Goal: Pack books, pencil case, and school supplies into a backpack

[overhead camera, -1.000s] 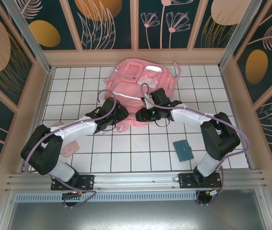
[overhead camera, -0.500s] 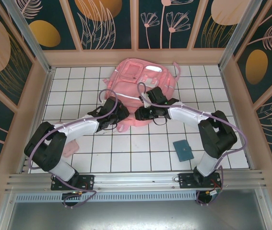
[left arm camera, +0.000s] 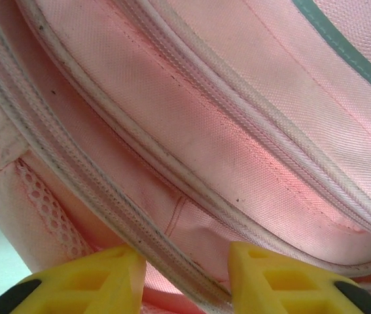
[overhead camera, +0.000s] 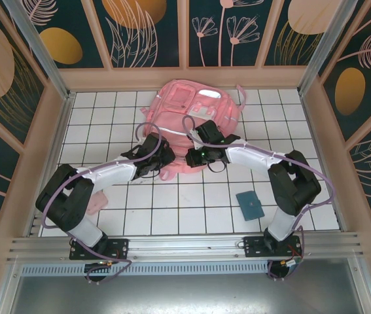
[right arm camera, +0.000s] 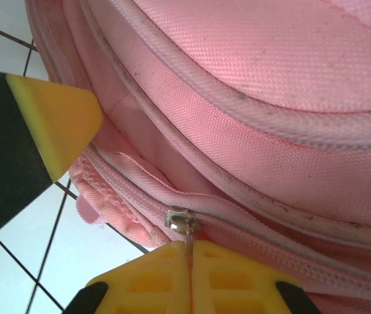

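Right claw [right arm camera: 190, 252] is pressed shut on the small metal zipper pull [right arm camera: 182, 222], its yellow pads meeting around the tab where the zip track runs along the near edge of the backpack [right arm camera: 264, 85]. Left claw [left arm camera: 185, 261] stands part-way apart, astride a piped seam [left arm camera: 172, 252] of the same bag; whether its pads press that seam I cannot tell.

From above, both claws sit close together at the near end of the backpack [overhead camera: 192, 108], which lies flat on the white tiled surface [overhead camera: 172, 203], toward the back wall.

The bag looks soft and slack: woven cloth that will fold and drag along rather than resist a pull. So the zip probably needs the cloth held taut beside it, or the slider will bunch the fabric. The pull tab is tiny and smooth and could slip from the pads. The corded seam is likely the best hold, being the firmest ridge on the bag. Drawing the pull along the track rather than upward seems safest.
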Available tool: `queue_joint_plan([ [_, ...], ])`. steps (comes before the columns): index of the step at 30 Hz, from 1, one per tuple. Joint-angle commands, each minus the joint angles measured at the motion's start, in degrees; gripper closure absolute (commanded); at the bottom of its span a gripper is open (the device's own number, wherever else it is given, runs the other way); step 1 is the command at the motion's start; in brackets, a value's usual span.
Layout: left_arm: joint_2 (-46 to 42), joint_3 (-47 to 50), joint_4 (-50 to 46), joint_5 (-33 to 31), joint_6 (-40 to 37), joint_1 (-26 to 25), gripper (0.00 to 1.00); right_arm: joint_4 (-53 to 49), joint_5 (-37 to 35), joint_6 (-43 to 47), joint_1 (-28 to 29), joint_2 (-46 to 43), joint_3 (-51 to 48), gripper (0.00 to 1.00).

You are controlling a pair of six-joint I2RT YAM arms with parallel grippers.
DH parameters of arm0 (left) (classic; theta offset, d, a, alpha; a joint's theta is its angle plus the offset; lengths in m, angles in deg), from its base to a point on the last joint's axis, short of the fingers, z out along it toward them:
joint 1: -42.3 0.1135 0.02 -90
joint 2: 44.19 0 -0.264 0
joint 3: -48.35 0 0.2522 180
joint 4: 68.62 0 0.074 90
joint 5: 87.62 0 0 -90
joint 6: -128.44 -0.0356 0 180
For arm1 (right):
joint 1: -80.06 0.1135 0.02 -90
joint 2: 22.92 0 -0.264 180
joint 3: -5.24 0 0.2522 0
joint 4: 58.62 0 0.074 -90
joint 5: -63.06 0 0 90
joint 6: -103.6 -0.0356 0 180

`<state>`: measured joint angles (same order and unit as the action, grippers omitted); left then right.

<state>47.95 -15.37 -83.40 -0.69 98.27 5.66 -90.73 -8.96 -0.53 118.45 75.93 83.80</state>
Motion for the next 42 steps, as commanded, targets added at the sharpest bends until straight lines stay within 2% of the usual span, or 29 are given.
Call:
queue_joint_plan([
  [1, 1.18, -0.67, 0.6, -1.01, 0.37, 0.42, 0.65, -4.77, -3.97, 0.81, 0.72, -1.15, 1.21, 1.0],
  [10, 1.61, 0.38, -0.69, -5.36, 0.81, 0.37, 0.9, -10.76, -13.04, 0.66, 0.7, -6.7, -0.77, 1.0],
  [14, 0.96, 0.56, -1.5, -6.76, 0.6, 0.41, 0.92, -12.93, -18.56, -0.6, -0.05, -9.2, -2.5, 1.0],
  [16, 0.61, 0.82, -1.61, -7.12, 0.57, 0.37, 0.93, -13.54, -23.89, -1.56, -1.12, -10.29, -3.16, 1.0],
  [20, 0.15, 0.83, -1.88, -7.39, 0.27, 0.43, 0.94, -13.06, -30.91, -3.31, -5.6, -9.94, -4.39, 1.0],
  [30, -1.69, 1.41, -2.93, -7.26, -0.49, 0.41, 1.0, -4.55, -36.03, -6.81, -15.57, -2.23, -1.04, 1.0],
  [33, -2.23, 1.59, -3.03, -6.37, -0.9, 0.39, 1.0, -2.93, -35.1, -7.92, -17.07, 0.74, 1.21, 1.0],
  [37, -3.8, 2.2, -3.55, -4.38, -1.43, 0.34, 1.0, -4.73, -37.84, -10.22, -17.21, 3.91, 5.41, 1.0],
  [39, -4.6, 2.18, -3.64, -1.92, -2.61, 0.29, 1.0, -6.61, -36.83, -9.79, -17.21, 3.79, 7.15, 0.91],
  [40, -4.92, 1.99, -3.64, -0.39, -3.27, 0.29, 0.95, -6.53, -35.8, -9.17, -17.16, 2.79, 7.02, 0.82],
  [42, -5.51, 1.22, -4.38, 2.49, -5.31, 0.33, 0.76, -5.08, -32.8, -7.3, -17.25, -0.52, 5.49, 0.63],
])
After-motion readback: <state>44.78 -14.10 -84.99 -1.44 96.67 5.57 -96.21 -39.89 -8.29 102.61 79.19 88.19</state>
